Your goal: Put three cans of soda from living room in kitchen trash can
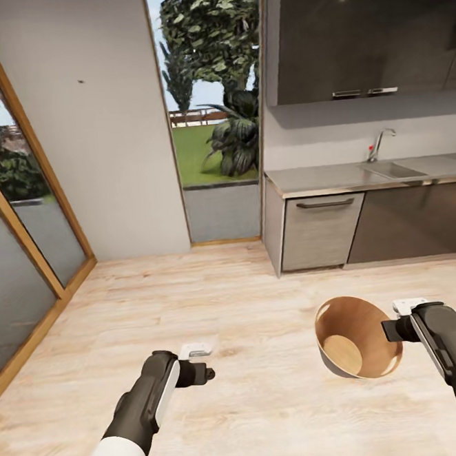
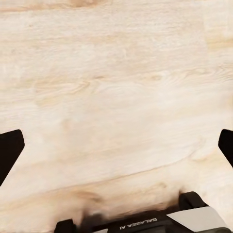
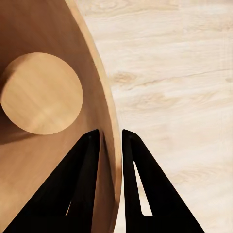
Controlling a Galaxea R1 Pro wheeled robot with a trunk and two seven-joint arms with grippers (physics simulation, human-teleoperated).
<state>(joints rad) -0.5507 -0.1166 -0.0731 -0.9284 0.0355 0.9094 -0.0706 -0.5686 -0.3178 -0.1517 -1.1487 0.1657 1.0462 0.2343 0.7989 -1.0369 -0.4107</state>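
**Orange-brown bin held at the rim, kitchen floor below**

Pale wood floor (image 1: 248, 302) spans the head view. The right gripper (image 3: 110, 141) holds the tash can (image 1: 355, 338) by its rim: in the right wrist view one black finger (image 3: 85, 179) lies inside the wall, the other outside, and the thin wall runs between them. Jaws are closed onto that wall. The can hangs tipped, its mouth facing toward the camera, and its round orange-brown base (image 3: 41, 93) shows inside. It is lifted off the floor, to the right of centre, near the grey cabinet (image 1: 321, 230) under the counter (image 1: 334, 176).

The left gripper (image 1: 199, 369) hovers over bare floor, well apart from the can. In the left wrist view its black fingertips (image 2: 9, 150) sit at opposite edges with only wood planks between them, so the jaws are spread wide and hold nothing.

A sink with a tap (image 1: 380, 144) is set in the counter; dark upper cupboards (image 1: 363, 29) hang above. A glass door (image 1: 211, 119) looks onto garden plants.
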